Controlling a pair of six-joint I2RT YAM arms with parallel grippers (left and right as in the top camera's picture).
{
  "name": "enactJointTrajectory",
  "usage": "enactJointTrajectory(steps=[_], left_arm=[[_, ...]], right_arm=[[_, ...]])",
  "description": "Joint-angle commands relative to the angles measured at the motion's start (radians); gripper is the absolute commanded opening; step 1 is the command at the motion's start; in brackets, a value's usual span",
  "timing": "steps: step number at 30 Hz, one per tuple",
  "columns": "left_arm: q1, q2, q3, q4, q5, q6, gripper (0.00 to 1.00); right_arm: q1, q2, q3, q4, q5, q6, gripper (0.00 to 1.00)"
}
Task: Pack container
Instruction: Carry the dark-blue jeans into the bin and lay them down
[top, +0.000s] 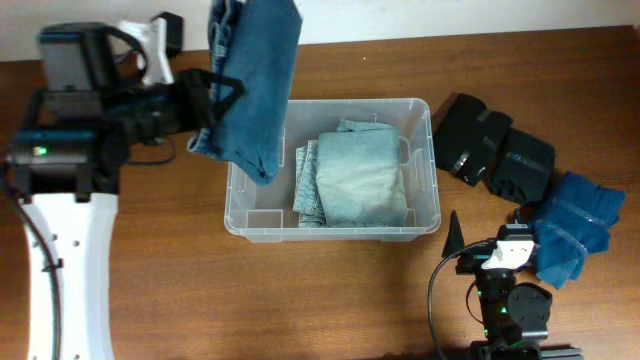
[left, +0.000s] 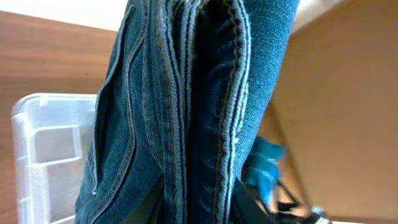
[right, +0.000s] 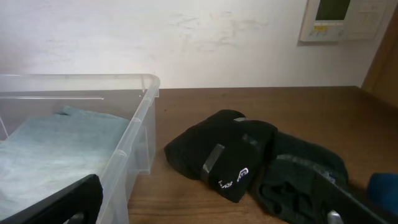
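Overhead: left jaws clench one jeans (top: 252, 85); right jaws spread; container (top: 255, 205), perhaps two garments (top: 355, 180).

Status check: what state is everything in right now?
container: open, no lid, right half filled.
light jeans: folded, stacked inside container.
dark jeans: folded, hanging over container's left edge.
black garments: bundled on table.
blue garment: folded on table.
left gripper: shut on dark jeans.
right gripper: open, empty.

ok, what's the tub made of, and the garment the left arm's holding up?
Container: clear, glossy, probably rigid plastic; the folded clothes show through its walls. Held garment: looks like dark blue denim, matte, with contrast-stitched seams in the left wrist view.
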Motion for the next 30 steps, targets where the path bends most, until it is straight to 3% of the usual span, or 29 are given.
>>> enactJointTrajectory(steps=[1,13,15,23,30], left_arm=[[-0.097,-0.024,0.047,0.01,-0.25,0.0,0.01],[-0.548,0.107,0.047,-0.059,-0.999,0.02,0.01],[-0.589,0.171,0.047,-0.07,-1.102,-0.033,0.01],[-0.603,0.292,0.047,-0.065,-1.158,-0.225,0.01],[-0.639,0.297,0.047,-0.071,-1.27,-0.229,0.01]], right_arm=[[-0.003,-0.007,-0.005,-0.007,0.015,0.005,0.98],[-0.003,-0.006,-0.005,-0.007,0.016,0.005,0.98],[-0.003,-0.007,-0.005,-0.007,0.015,0.005,0.98],[-0.003,-0.007,-0.005,-0.007,0.015,0.005,0.98],[-0.003,-0.006,-0.005,-0.007,0.016,0.005,0.98]])
